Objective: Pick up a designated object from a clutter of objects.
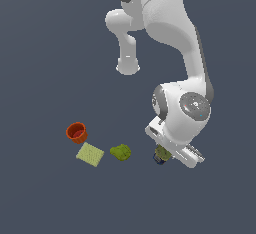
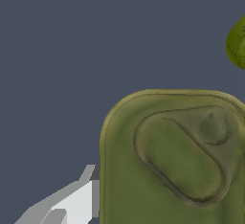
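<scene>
Four small things show in the exterior view, spread over a flat dark grey-blue table. Toward the exterior view's left stands a red-orange cup, upright with its mouth facing up. Just beside it, nearer the camera, lies a pale yellow-green flat square, its corner close to the cup's base. Further toward the exterior view's right sits a lumpy green blob, apart from the square. Beyond that again is the olive-green oblong, mostly hidden under the white arm's hand, with a dark blue end just peeking out at the bottom. The white arm bends down from the top of the view and its claw is right at the oblong, but the wrist blocks the fingers, so from here I cannot tell whether they grip it.

One thing fills most of the wrist view: the olive-green oblong, very close, showing a rounded-corner face with a raised oval ridge and a small round bump. A single light grey finger lies against its side, apparently touching it. The other finger is out of the picture, so I cannot tell whether the claw is clamped. At the edge of this view a curved piece of the lumpy green blob shows, well apart from the oblong.
</scene>
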Controlling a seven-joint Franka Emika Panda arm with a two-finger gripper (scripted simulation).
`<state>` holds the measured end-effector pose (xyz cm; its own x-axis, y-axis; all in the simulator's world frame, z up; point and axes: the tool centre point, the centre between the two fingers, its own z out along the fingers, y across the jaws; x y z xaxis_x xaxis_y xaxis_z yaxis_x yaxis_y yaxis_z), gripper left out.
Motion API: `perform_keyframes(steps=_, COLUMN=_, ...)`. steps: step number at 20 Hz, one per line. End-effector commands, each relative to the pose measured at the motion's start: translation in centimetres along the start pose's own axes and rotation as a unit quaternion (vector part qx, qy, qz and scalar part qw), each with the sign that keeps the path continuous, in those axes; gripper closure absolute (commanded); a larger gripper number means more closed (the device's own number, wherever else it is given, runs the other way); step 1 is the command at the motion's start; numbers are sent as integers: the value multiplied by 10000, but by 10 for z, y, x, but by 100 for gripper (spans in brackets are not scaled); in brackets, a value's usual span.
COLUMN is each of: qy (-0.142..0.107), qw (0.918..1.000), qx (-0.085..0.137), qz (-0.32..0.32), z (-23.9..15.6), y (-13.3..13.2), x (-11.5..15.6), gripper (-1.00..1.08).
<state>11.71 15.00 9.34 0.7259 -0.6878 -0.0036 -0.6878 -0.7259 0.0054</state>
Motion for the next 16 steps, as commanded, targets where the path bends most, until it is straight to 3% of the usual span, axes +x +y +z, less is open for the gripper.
perform_keyframes(steps=1, qy=15, qw=10000, qx=24, qz=0, z=-17, y=7, x=-4, gripper=108)
perform_keyframes(steps=16, qy=15, qw=10000, qx=24, qz=0, z=-126, y=72, x=-46, gripper=108)
